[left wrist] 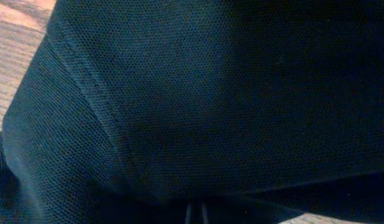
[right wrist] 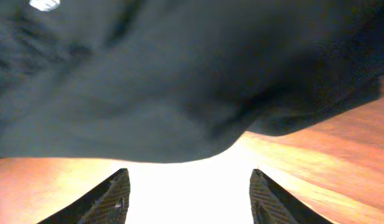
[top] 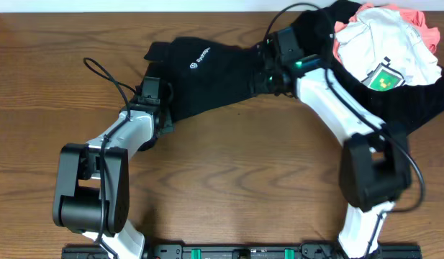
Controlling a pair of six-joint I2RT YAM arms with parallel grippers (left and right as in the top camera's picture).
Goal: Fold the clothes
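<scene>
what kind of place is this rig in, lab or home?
Probably a robot test bench, not a home: wooden table, left arm and right arm based at a rail along its near edge, black shirt and a heap of clothes laid out as work.

Table (top: 229, 165): mid-brown wood with visible grain; it reads orange with a white glare patch in the right wrist view. Black shirt (top: 207, 68): plain black, small white round logo (top: 193, 65) plus white lettering. Close up in the left wrist view: fine dotted knit, charcoal, seam stitching in the same tone. White shirt (top: 383, 39): white, green square print (top: 384, 78) with pale specks. Coral-pink garment (top: 425, 25): solid colour, no pattern. Arms (top: 329, 101): white shells, black joints. Cable (top: 106, 75): black. Right gripper (right wrist: 188, 171) fingers (right wrist: 114, 199): dark, fine grid texture.
</scene>
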